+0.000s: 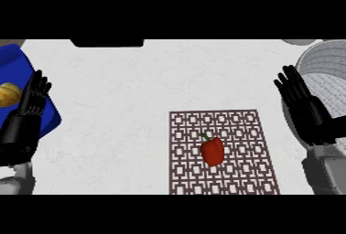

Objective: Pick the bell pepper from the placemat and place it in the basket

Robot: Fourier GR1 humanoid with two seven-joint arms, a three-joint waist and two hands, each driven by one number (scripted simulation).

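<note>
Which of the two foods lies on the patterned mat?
The red bell pepper, green stem up, lies on the brown placemat. The other food, a yellow round one, sits at far left on the blue tray.

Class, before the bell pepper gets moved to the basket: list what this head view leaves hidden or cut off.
- Basket: cut off by the right edge; the right hand covers part of its rim, so its contents are unseen.
- Blue tray: cut off at the left edge, partly behind the left hand.
- Yellow object: only partly shown.
- Placemat: lower end cut off.
</note>
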